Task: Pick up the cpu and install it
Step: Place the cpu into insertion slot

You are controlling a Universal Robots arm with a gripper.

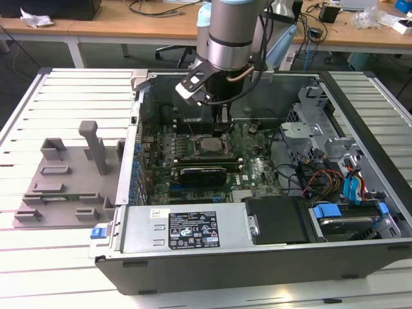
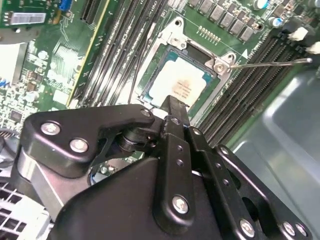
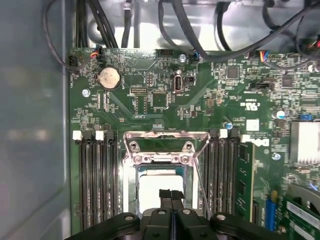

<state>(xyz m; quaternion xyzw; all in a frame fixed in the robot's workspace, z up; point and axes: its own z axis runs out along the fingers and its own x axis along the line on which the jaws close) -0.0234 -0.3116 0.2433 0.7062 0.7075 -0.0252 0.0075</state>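
The gripper (image 2: pixel 176 106) is closest, its black fingers pressed together with nothing between them, tips over the cpu (image 2: pixel 177 82); I cannot tell whether they touch it. Memory slots (image 3: pixel 95 180) flank the socket (image 3: pixel 160 159), whose metal frame is swung open, and a thin lever (image 2: pixel 270 62) juts out beside it. The cpu lies flat in the socket, a pale silvery square partly hidden by the fingers.

The arm (image 1: pixel 230 29) hangs vertical over the cpu (image 2: pixel 172 80). Its gripper (image 1: pixel 222 127) points straight down, fingers (image 3: pixel 166 196) pressed together, tips close above the cpu's top plate; contact is not discernible.
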